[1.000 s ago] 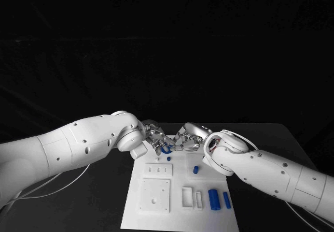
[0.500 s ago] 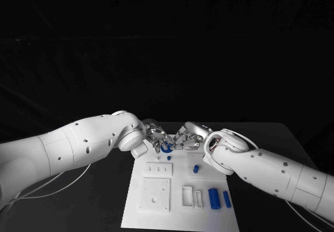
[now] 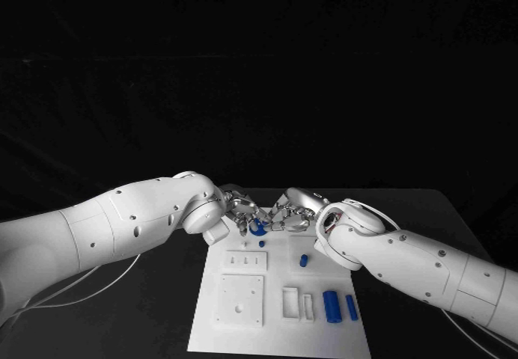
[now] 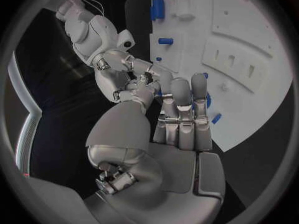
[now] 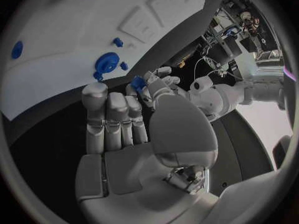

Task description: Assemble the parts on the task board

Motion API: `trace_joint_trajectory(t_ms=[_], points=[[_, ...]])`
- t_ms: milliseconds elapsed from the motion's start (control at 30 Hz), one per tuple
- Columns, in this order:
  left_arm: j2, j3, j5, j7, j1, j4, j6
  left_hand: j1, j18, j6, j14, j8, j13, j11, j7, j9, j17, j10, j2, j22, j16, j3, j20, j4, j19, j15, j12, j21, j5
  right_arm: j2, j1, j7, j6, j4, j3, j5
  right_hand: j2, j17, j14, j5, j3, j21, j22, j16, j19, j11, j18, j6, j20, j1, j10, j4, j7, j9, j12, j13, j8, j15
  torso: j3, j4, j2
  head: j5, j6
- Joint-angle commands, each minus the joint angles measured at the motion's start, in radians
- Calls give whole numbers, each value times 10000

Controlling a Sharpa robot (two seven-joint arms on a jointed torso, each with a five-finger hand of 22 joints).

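Lying loose toward the task board's (image 3: 283,329) near edge are two blue cylinders (image 3: 331,307), long axes running near to far, with a smaller blue peg (image 3: 303,261) further in. At the far edge the left hand (image 3: 239,211) and right hand (image 3: 293,213) meet fingertip to fingertip over a small blue part (image 3: 258,229). Which fingers pinch it, I cannot tell; it sits about equally near both.

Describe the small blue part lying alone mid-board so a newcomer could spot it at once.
Start at the white task board in the middle of the table. Just in front of the right arm's wrist lies a small blue part, alone on bare board. Unlike the two longer blue pieces nearer the robot, it is short and has no neighbour.
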Motion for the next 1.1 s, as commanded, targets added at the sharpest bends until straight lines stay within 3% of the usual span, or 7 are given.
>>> trace_joint_trajectory(t_ms=[33,167,367,500,700,1100], points=[[50,12,246,80,-8,41,47,44,-203,1438,-34,-16,80,-245,-1284,5034,61,352,-100,61,164,-46,-74,87,-16,-85,196,87,-60,51,-8,115,-59,12,-3,-83,-1,-2,18,27,29,-71,-8,-33,537,25,7,18,-33,-53,-69,34,-42,1,-64,-27,31,-70,1,5,3,6,-14],[56,12,254,69,-25,31,66,85,-211,1440,-84,-55,163,-252,-1315,5688,131,342,-145,155,389,-98,-96,174,-48,-111,375,153,-96,63,-14,137,-85,7,-3,-83,-1,-2,18,27,30,-70,-8,-33,537,25,7,17,-33,-53,-68,34,-42,1,-64,-27,31,-70,-1,1,3,12,-18],[86,12,250,71,-83,-12,75,113,-218,1501,-76,-37,277,-282,-1359,6146,209,354,-205,241,620,-150,-121,205,-50,-143,629,221,-130,74,-25,186,-154,5,-3,-82,2,4,21,20,54,-59,-6,-28,540,29,10,-13,-32,-25,-60,13,-30,-2,-54,-22,30,-68,-8,-9,7,0,-39],[109,11,249,98,-128,-45,70,122,-229,1623,-178,-27,481,-337,-1434,7050,459,326,-223,360,1112,-237,-152,247,-84,-173,1127,314,-101,76,-30,214,-208,5,-3,-82,1,10,24,21,77,-51,-4,-23,541,30,13,-23,-30,2,-56,-18,-25,-1,-45,-18,31,-66,-6,-1,3,-14,-37],[110,10,250,164,-154,-65,46,-31,-229,1730,-185,-42,647,-389,-1506,7702,630,334,-262,431,1440,-120,-164,252,-100,-203,1491,354,473,69,-35,236,-313,-8,-3,-81,3,15,23,28,106,-65,-11,-22,540,33,22,-42,-27,27,-73,-59,-16,-3,-63,-32,28,-64,-9,10,-4,-17,-44],[72,9,253,232,-163,-71,139,-376,-225,1893,-222,-39,874,-449,-1579,8437,916,333,-200,539,1834,126,-168,106,-113,-218,1942,413,979,63,-46,250,-501,-115,-3,-81,-34,-21,12,109,217,-134,-37,-80,534,64,74,-258,7,-9,-142,-133,59,-10,-115,-71,27,-33,-4,3,-8,12,-63]])
